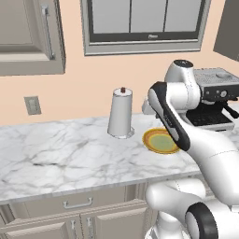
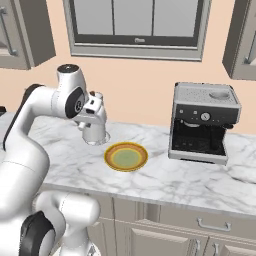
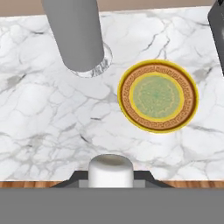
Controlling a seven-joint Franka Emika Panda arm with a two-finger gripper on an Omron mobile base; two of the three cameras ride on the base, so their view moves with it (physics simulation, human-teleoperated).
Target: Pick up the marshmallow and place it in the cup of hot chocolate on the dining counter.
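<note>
Your gripper is clenched on the marshmallow, raised above the counter near its front edge, beside the empty plate. Keep the squeeze gentle, carry level; the cup isn't in sight yet.

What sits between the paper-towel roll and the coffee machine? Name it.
The yellow-rimmed plate lies on the counter between the paper-towel roll and the coffee machine, clearest in the right base view.

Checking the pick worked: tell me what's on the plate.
Nothing lies on the plate; its green centre is bare. The marshmallow sits between the gripper fingers, above the counter.
</note>
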